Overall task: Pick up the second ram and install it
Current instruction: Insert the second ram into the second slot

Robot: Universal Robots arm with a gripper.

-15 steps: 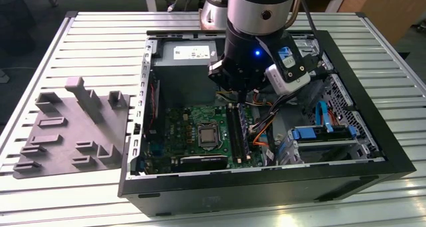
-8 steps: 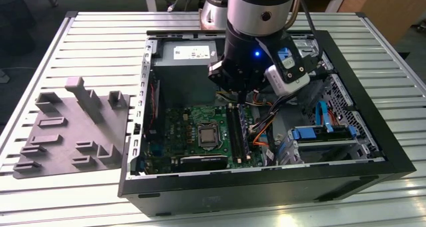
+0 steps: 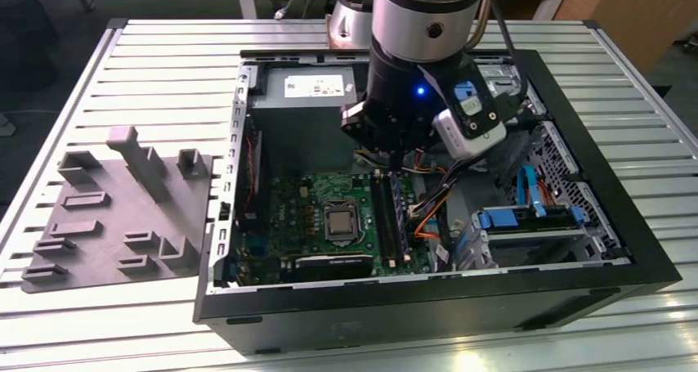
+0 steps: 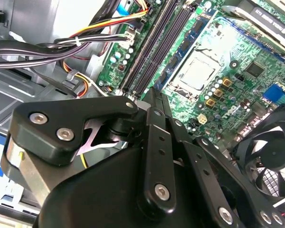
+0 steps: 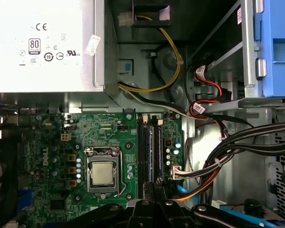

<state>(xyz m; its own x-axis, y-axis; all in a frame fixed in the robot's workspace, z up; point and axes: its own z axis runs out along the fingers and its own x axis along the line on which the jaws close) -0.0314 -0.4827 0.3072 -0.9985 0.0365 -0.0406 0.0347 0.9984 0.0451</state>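
On the slatted worktop (image 3: pixel 163 53) an open computer case (image 3: pixel 436 294) holds a green motherboard (image 5: pixel 104 123), a grey power supply (image 5: pixel 42 47) and bundled cables (image 5: pixel 237 147). Inside the case, the pincer (image 5: pixel 156 181) has its fingers drawn together, nothing visible between them, its tip above the memory slots (image 5: pixel 142 142). A thin strip on edge in the slot in line with the tip looks like the second ram (image 5: pixel 157 152), though it is hard to tell from the slot itself. Near the worktop's edge on the exterior view's left lies a grey tray (image 3: pixel 120 217) of holders.
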